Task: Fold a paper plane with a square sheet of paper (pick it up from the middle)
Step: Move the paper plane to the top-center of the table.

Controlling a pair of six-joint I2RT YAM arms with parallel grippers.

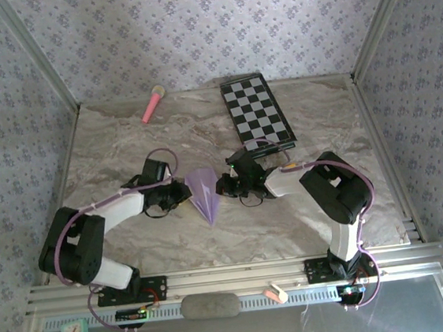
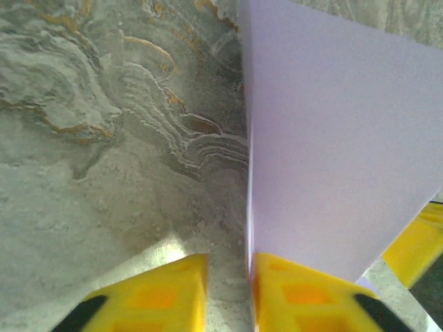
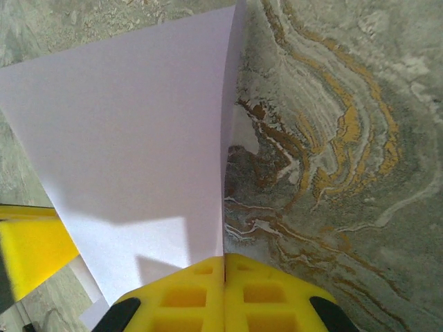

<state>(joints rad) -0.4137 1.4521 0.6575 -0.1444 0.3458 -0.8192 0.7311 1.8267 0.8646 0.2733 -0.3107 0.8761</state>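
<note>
The pale lilac sheet of paper [image 1: 204, 193] is folded into a pointed dart, its tip toward the near edge of the marbled table, with a flap standing up between the two grippers. My left gripper [image 1: 183, 192] is at its left side. In the left wrist view its yellow jaws [image 2: 230, 266] stand slightly open, and the paper [image 2: 332, 138] edge runs along the inner face of the right finger. My right gripper [image 1: 225, 185] is at the paper's right side. In the right wrist view its jaws [image 3: 225, 257] are shut, with the paper [image 3: 138, 138] edge pinched in the seam.
A black-and-white checkered board [image 1: 257, 111] lies at the back right, just behind the right arm. A pink stick [image 1: 152, 104] lies at the back left near the wall. Patterned walls close in three sides, and an aluminium rail [image 1: 233, 276] runs along the near edge.
</note>
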